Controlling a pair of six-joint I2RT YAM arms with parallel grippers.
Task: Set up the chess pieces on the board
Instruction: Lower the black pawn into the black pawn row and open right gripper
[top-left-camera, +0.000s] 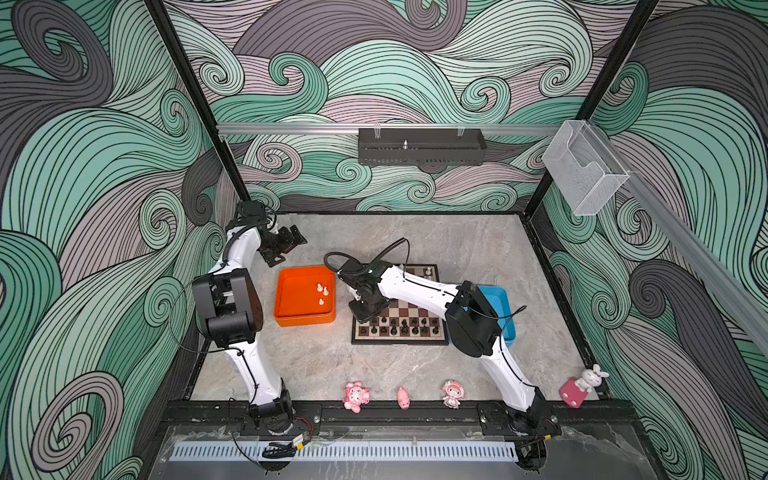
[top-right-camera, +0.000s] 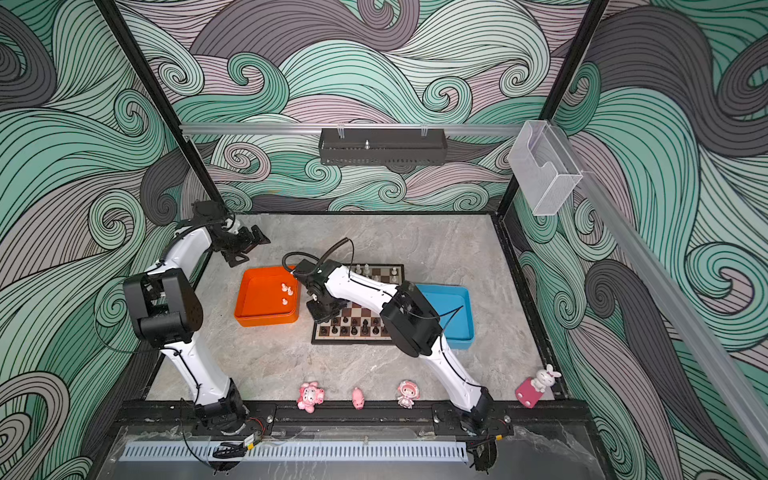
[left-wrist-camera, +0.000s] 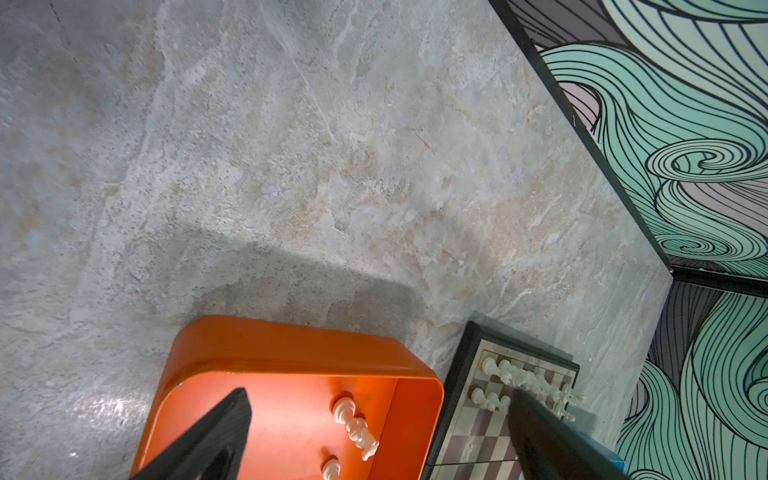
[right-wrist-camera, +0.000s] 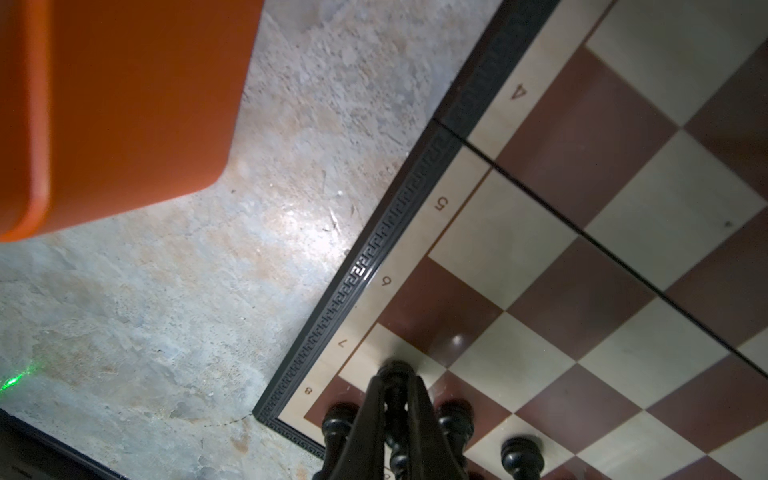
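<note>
Three white pieces (top-left-camera: 322, 293) lie loose in the orange tray (top-left-camera: 305, 321), which sits on the stone-patterned table (top-left-camera: 457, 249) just left of the board (top-left-camera: 400, 341) in both top views. The right gripper (right-wrist-camera: 395, 380) reaches across to the board's near left corner, its two fingers pressed together on a small black piece (right-wrist-camera: 394, 366) (a pawn, judging by the round head). In the right wrist view that piece is over the cream square beside the printed 7, in the board's edge column; whether its base touches the square I cannot tell. Other black pieces (right-wrist-camera: 519, 453) stand close around it, and the top views show them lining the two near rows. Far white pieces (left-wrist-camera: 523, 378) stand upright along the opposite edge of the board. The left gripper (top-left-camera: 286, 248) hangs well apart from the board, near the far left corner of the table, with its jaws spread wide and nothing between them. A blue tray (top-right-camera: 465, 332) sits just right of the board, partly hidden behind the right arm.
</note>
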